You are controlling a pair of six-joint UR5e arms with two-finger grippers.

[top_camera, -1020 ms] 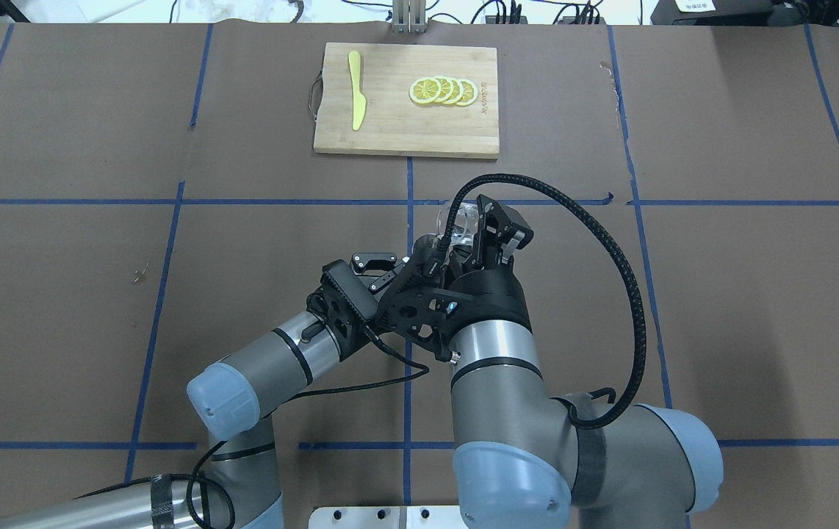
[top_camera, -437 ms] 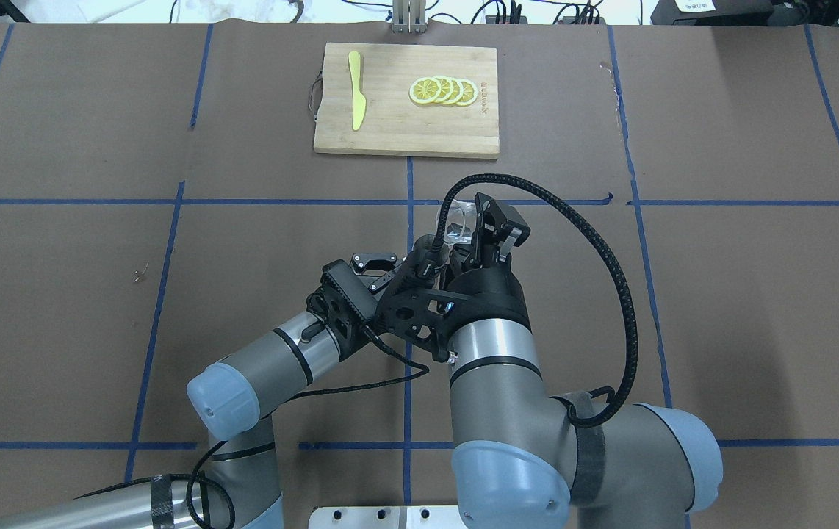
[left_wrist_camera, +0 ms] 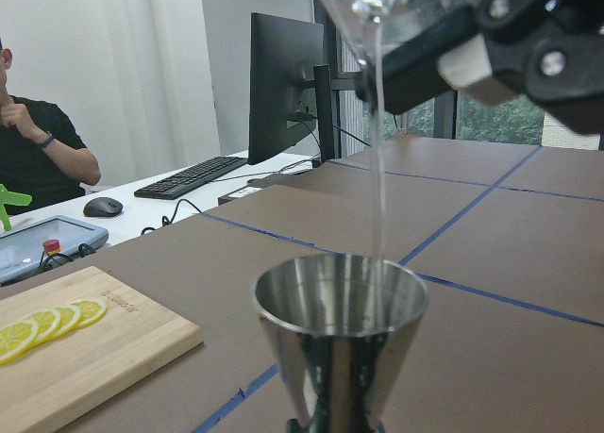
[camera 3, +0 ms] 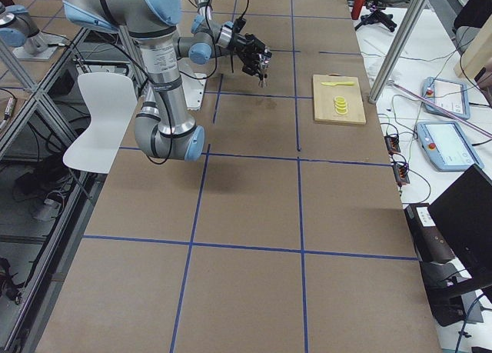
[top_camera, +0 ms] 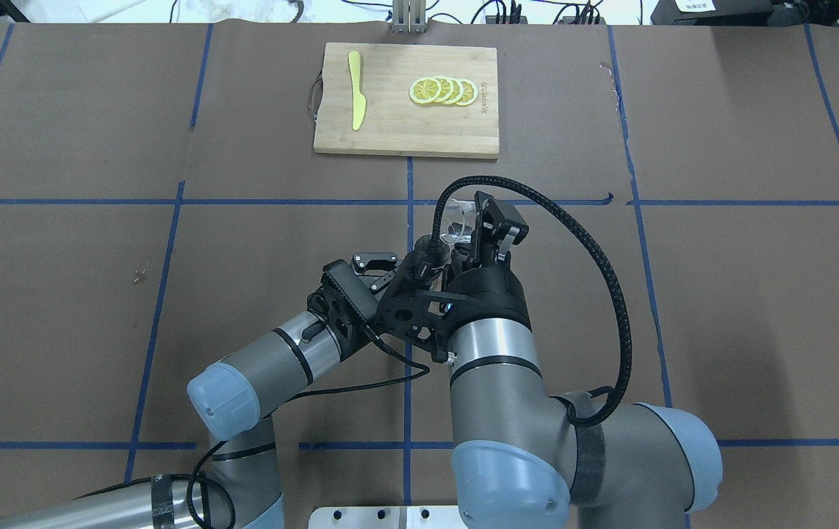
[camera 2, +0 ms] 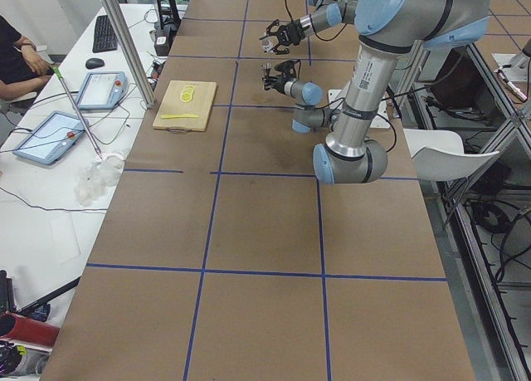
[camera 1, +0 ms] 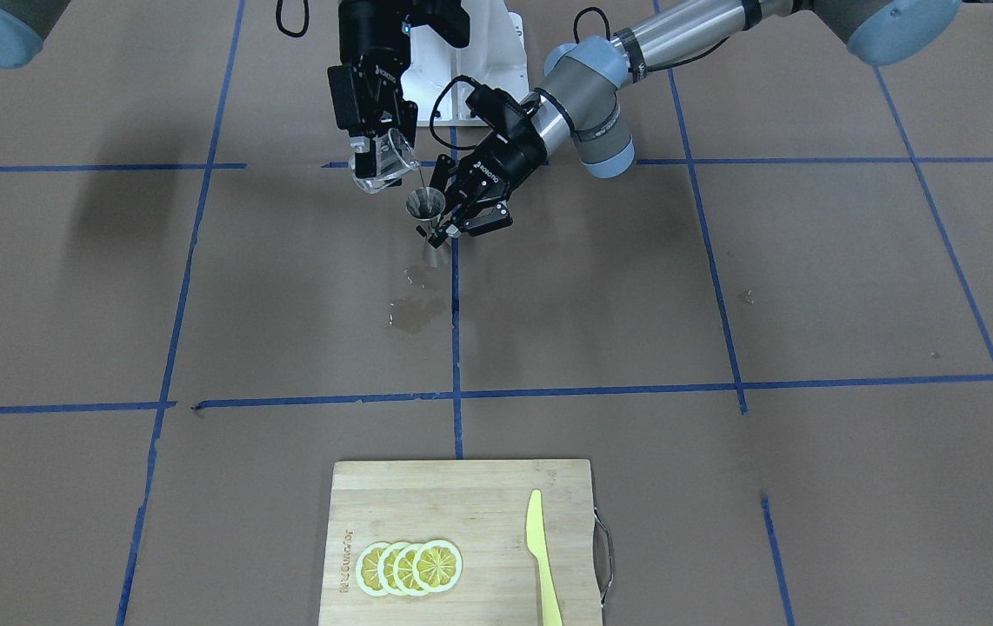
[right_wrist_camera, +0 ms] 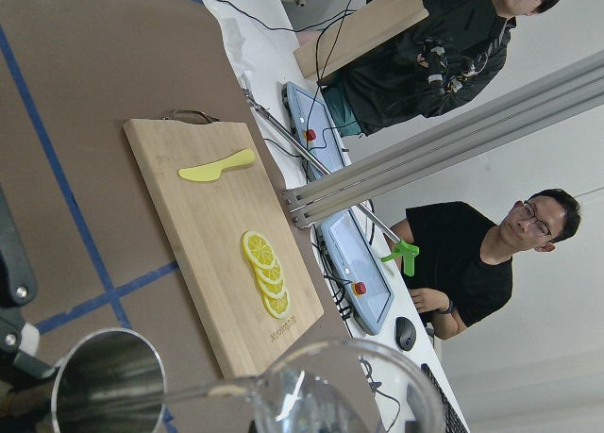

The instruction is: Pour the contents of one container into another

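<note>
The right gripper (camera 1: 379, 156) is clamped on the small clear glass measuring cup (camera 1: 385, 163). The cup is tipped lip-down just above and beside the silvery steel hourglass jigger (camera 1: 425, 205). The left gripper (camera 1: 447, 228) pinches that jigger at its narrow waist and holds it, as far as I can tell, off the table on the robot's side. In the left wrist view a thin stream of clear liquid (left_wrist_camera: 378, 150) falls from the lip into the jigger's upper cone, landing a little right of its centre. I'd reckon the glass is light, hard, slick and breakable, so a firm hold across its round body, lip left free, looks right. The jigger is stiff and smooth, and the waist is the one spot where fingers can't slide off. Its mouth is narrow, so the stream has little margin, and a dark wet patch (camera 1: 416, 311) marks the brown paper table cover (camera 1: 723, 287) just below. The two wrists crowd close together, though bare paper lies on every side of them. The bamboo cutting board (camera 1: 479, 504), with lemon slices (camera 1: 409, 567) and a yellow plastic knife (camera 1: 538, 556), sits well apart at the far edge.
</note>
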